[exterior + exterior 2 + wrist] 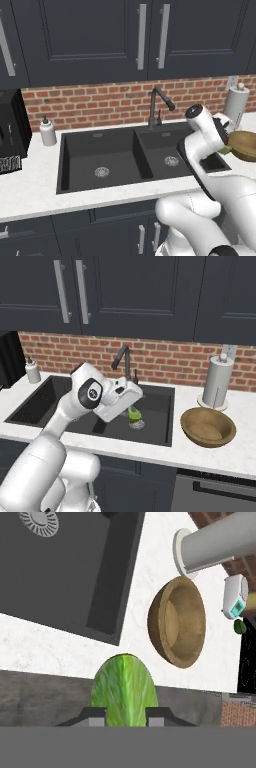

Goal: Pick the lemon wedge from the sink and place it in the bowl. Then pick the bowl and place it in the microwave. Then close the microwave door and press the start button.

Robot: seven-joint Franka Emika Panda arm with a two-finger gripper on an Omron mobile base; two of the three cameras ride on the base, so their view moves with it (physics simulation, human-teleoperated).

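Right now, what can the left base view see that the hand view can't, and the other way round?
The left base view alone has the faucet, a soap bottle and upper cabinets. The hand view alone has a small white gadget and the gripper shut on the lemon wedge. Both have the sink, the bowl and the paper towel roll.

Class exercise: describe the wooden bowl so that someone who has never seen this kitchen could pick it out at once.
Start at the black double sink set in the white counter and look to its right end. There, in front of the upright paper-towel roll, sits the bowl. It is round, light-brown wood and open-topped, unlike the tall grey roll beside it.
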